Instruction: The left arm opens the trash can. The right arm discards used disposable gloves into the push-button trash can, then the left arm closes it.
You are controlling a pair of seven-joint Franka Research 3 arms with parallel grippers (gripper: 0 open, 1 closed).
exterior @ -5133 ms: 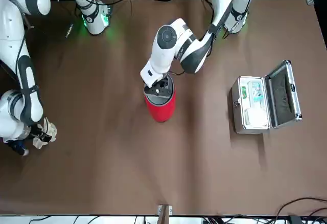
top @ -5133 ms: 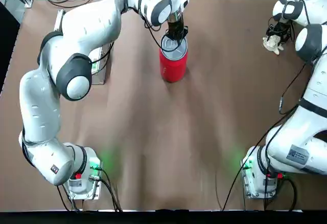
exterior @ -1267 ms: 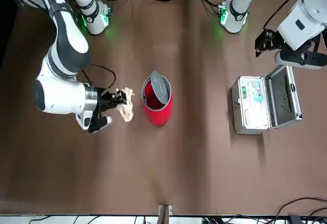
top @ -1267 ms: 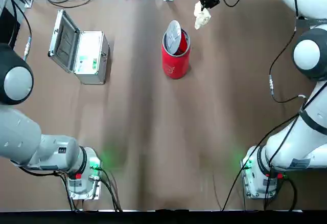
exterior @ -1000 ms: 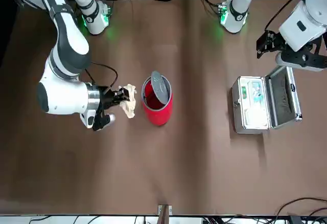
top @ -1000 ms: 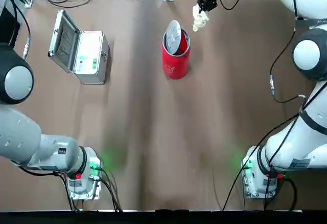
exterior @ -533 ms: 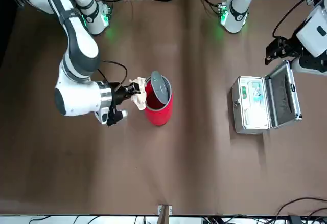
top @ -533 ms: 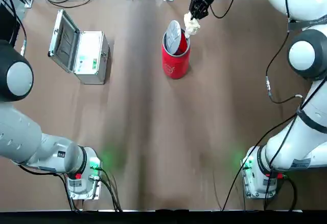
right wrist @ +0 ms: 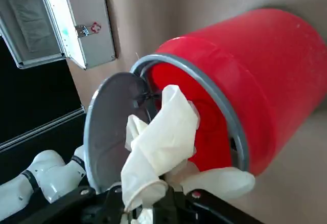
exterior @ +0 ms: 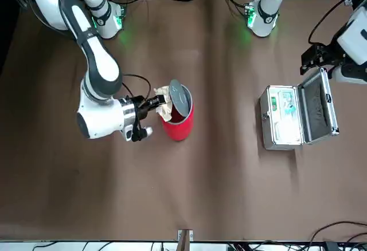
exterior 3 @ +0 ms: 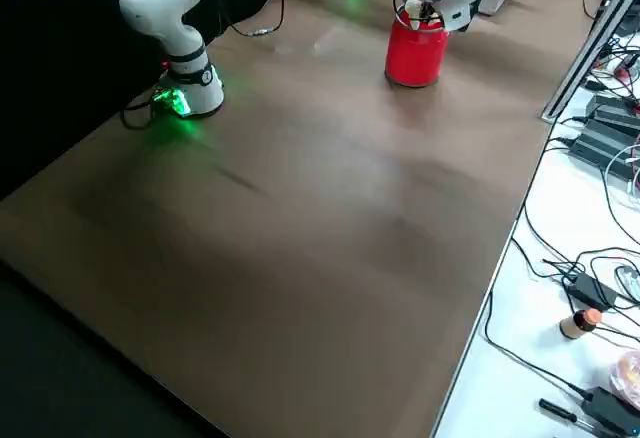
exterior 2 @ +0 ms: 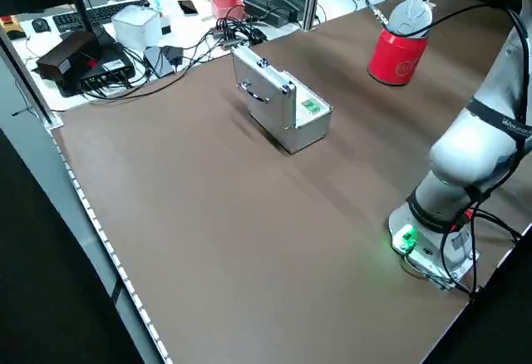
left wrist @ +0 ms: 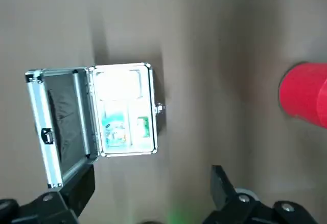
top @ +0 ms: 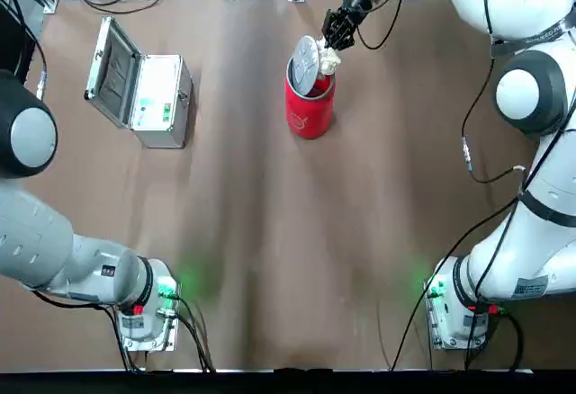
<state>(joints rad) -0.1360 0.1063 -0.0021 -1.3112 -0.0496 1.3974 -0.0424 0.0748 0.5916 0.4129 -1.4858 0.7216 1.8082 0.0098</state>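
While the left jaws hang spread, the right jaws grip gloves (exterior: 164,105) above the trash can (exterior: 179,120).

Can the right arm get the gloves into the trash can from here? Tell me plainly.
Probably yes. The trash can stands with its lid tipped up, the mouth open, and the right gripper, shut on the gloves, is at the rim with nothing between.
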